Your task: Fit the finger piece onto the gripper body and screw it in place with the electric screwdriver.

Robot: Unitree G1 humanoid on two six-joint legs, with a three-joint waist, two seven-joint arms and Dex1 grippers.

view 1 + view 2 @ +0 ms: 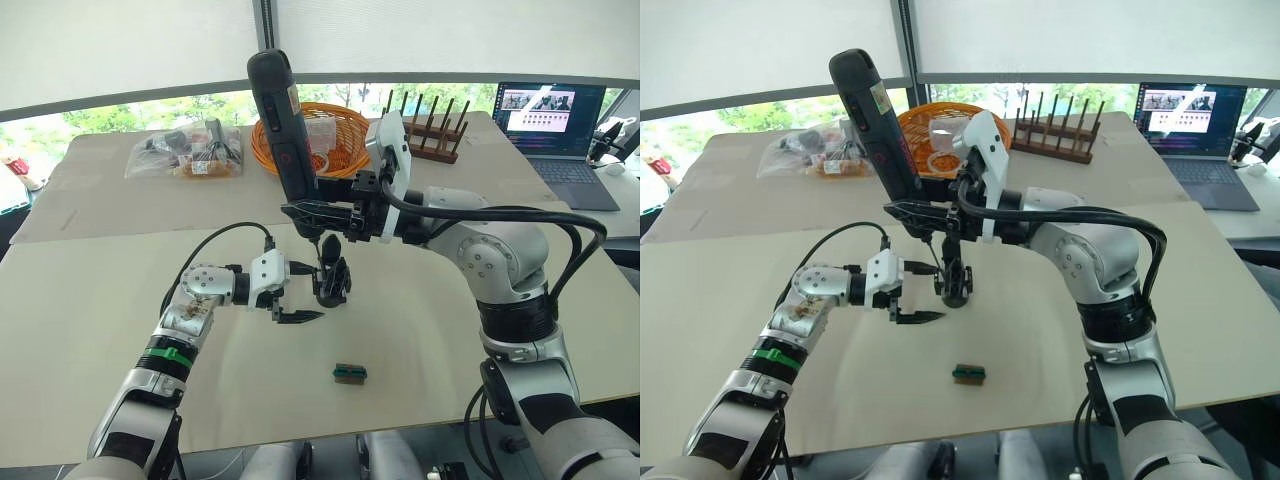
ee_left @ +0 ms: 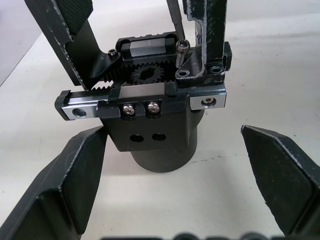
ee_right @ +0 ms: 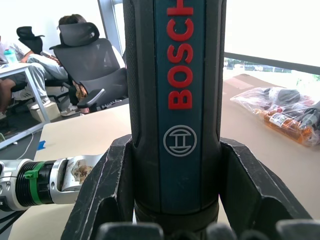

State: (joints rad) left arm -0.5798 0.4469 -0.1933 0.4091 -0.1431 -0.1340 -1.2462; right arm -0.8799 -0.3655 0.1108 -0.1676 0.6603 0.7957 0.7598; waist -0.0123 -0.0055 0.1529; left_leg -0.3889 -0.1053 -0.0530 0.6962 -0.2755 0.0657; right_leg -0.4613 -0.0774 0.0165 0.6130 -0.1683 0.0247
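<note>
Black gripper body stands mid-table, the right gripper clenched on the electric screwdriver above it. Left wrist view: the left gripper is spread, released, either side of the body, the bit touching a screw by the finger piece. Keep it vertical, press lightly.

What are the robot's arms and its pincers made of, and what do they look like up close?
Both arms are jointed silver-grey metal segments with black bands; the left arm also wears a green ring. A white block sits at each wrist, and black cables loop outside. The left gripper and the right gripper each end in two black, wedge-shaped fingers with a rough texture.
</note>
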